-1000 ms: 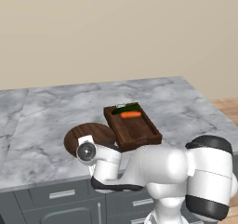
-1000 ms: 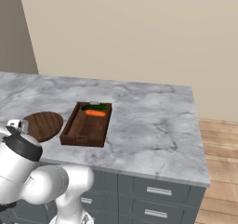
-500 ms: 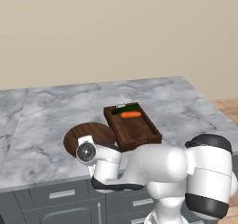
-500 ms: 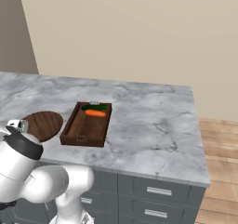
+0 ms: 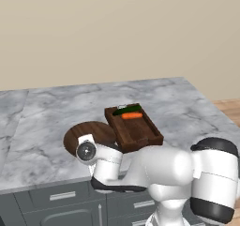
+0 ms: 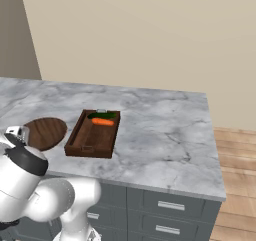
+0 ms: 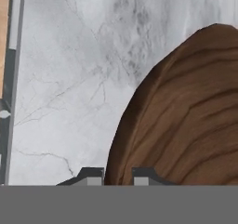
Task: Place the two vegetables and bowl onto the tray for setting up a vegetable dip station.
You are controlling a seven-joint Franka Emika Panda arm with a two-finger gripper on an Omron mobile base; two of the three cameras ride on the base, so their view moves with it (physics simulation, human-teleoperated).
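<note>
Bowl [image 7: 186, 121], wide, shallow, dark brown with streaked grain, is held just above the marble counter [image 7: 65, 79] beside the tray [image 5: 136, 131]; its rim is pinched by the narrowly closed tool [image 7: 118, 175].

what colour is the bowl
Dark brown wood with visible grain, clearest in the hand view: bowl.
</note>
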